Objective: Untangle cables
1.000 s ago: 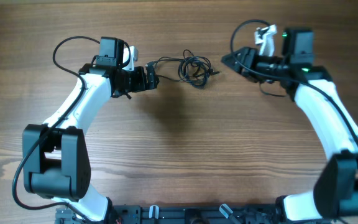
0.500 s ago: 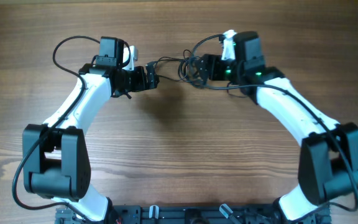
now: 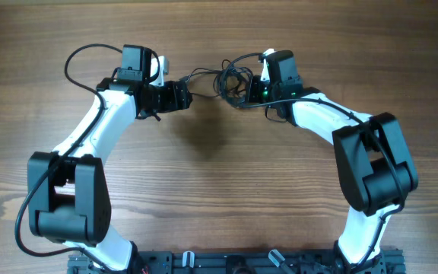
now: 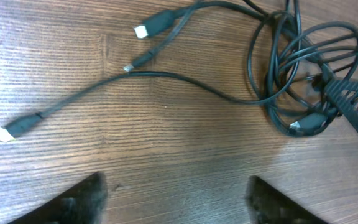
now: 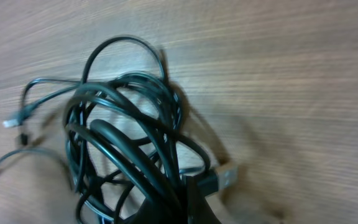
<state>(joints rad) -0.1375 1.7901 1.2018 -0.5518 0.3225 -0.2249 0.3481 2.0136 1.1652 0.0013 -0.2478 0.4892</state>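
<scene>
Overhead, the cables point(image 3: 233, 82) lie knotted at twelve o'clock on the surface point(image 3: 219, 175), left fingers point(image 4: 82, 199) spread empty at their nine, right fingers point(image 4: 356, 106) in the tangle, grip unreadable; seemingly seizing a loop, next pulling toward three.

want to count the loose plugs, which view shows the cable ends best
Left wrist: three plug ends lie spread out and sharp. Right wrist shows mostly the blurred coil; overhead shows the cables tiny.
</scene>
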